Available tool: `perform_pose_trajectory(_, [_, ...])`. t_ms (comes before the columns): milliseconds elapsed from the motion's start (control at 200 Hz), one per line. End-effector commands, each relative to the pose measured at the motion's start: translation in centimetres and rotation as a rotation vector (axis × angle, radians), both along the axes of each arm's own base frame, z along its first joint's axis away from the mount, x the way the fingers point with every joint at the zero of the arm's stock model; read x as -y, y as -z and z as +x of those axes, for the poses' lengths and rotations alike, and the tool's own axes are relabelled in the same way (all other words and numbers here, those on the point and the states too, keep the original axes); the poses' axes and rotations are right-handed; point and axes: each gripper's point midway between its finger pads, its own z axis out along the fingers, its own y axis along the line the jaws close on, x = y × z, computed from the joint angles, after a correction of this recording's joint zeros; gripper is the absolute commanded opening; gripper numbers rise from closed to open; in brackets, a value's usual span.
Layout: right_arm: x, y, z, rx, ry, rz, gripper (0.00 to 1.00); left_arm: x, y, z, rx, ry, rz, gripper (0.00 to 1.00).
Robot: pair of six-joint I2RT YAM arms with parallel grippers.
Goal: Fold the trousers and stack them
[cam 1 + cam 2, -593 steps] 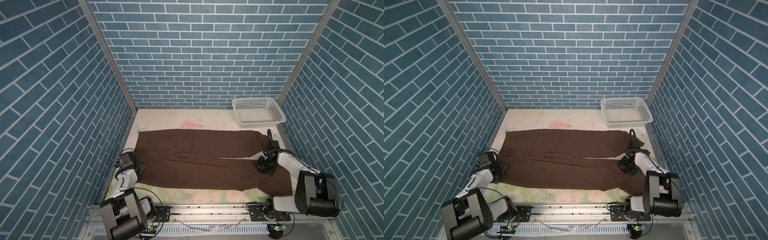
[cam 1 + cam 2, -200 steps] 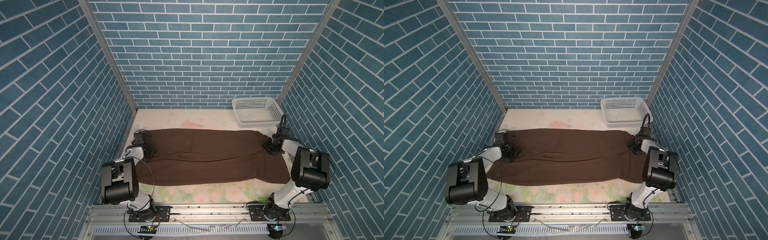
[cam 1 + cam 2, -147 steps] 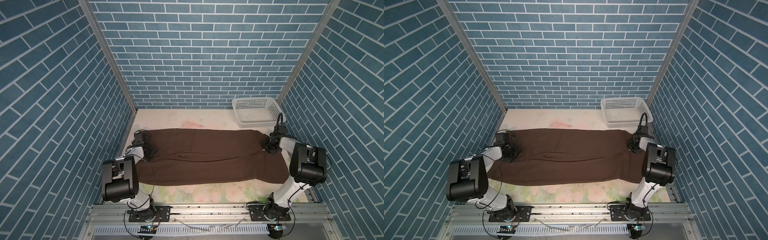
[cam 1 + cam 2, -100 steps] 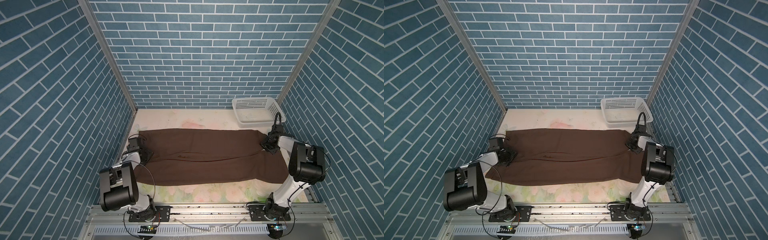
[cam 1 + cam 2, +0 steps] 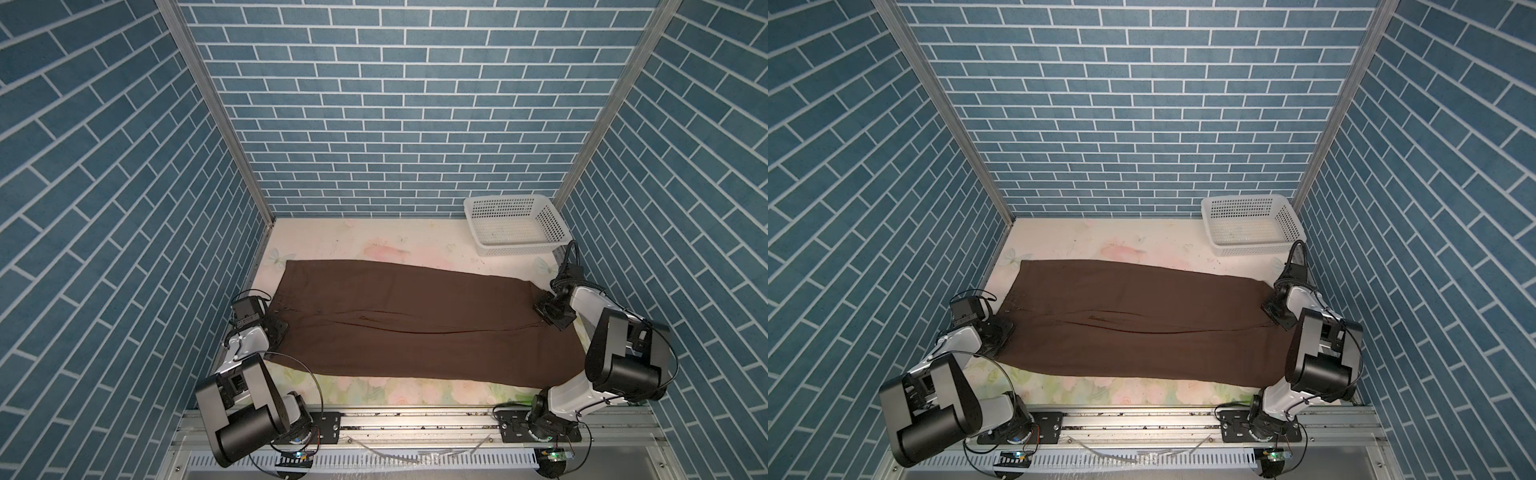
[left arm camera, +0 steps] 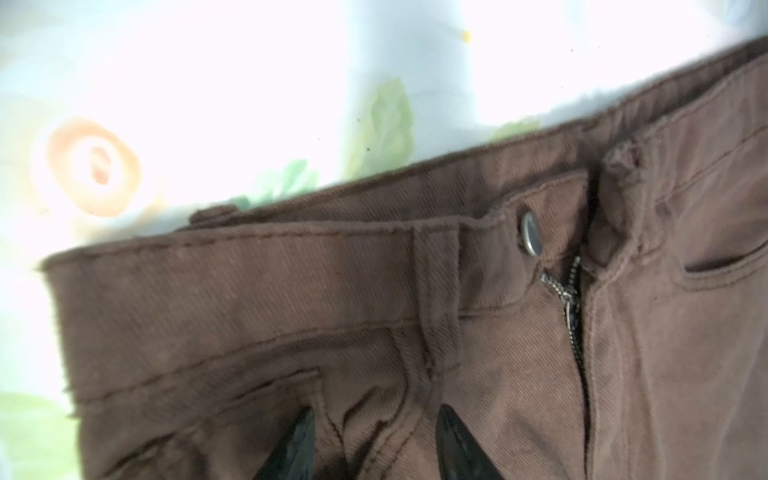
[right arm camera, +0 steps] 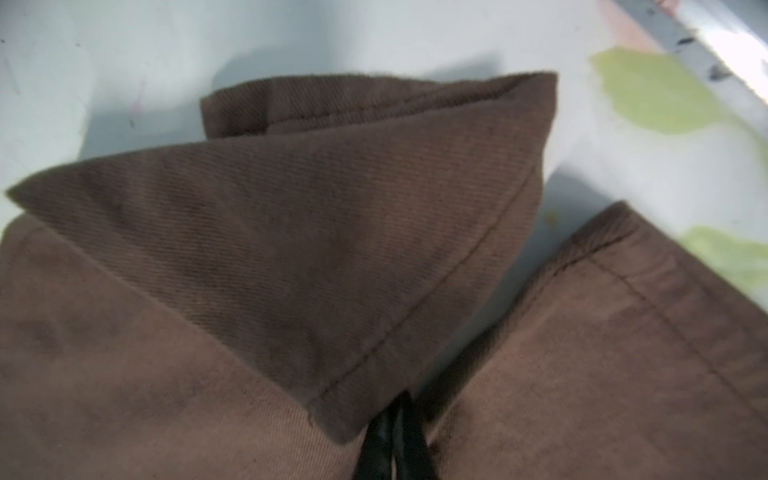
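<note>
The left jaws stand spread. In the left wrist view we see their two black fingertips [image 6: 297, 449] resting apart on the waist of the trousers [image 6: 415, 332], with wrinkled cloth between them. Just past them are a belt loop [image 6: 436, 291], the metal button [image 6: 531, 239] and the zip [image 6: 569, 299].

In both top views the trousers [image 5: 415, 324] [image 5: 1142, 332] lie flat on the desk [image 5: 374, 237]. They sit just in front of the basket [image 5: 519, 250] [image 5: 1254, 249] and stretch away from it to the left. The two legs lie side by side, and the line between them runs along the middle. The waist is the end far from the basket, and the left jaws sit on that end.

The hems are the end near the basket. There the right jaws are nearly pressed together, with only a thin slit between the fingertips [image 7: 382, 444]. They sit right beside the turned-over hem corner [image 7: 332, 415] of one leg, and we cannot tell whether any cloth is caught. The other leg's hem [image 7: 623, 270] lies flat just beside it. The basket itself stands apart from the trousers.
</note>
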Motion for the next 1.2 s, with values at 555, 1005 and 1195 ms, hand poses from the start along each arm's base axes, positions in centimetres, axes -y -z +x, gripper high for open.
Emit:
perform_pose_trajectory(555, [-4.2, -1.2, 5.6, -0.007, -0.327, -0.129, 0.00, 0.3, -1.4, -0.6, 0.056, -0.030, -0.020, 0.49])
perform_pose_trajectory(1005, [2.2, -2.8, 10.7, -0.047, -0.213, -0.343, 0.01, 0.6, 0.6, -1.0, 0.016, -0.022, -0.047, 0.49])
perform_pose_trajectory(1195, [4.8, -9.2, 17.9, 0.116, -0.178, -0.358, 0.07, 0.8, 0.9, -0.5, 0.032, -0.020, -0.066, 0.49])
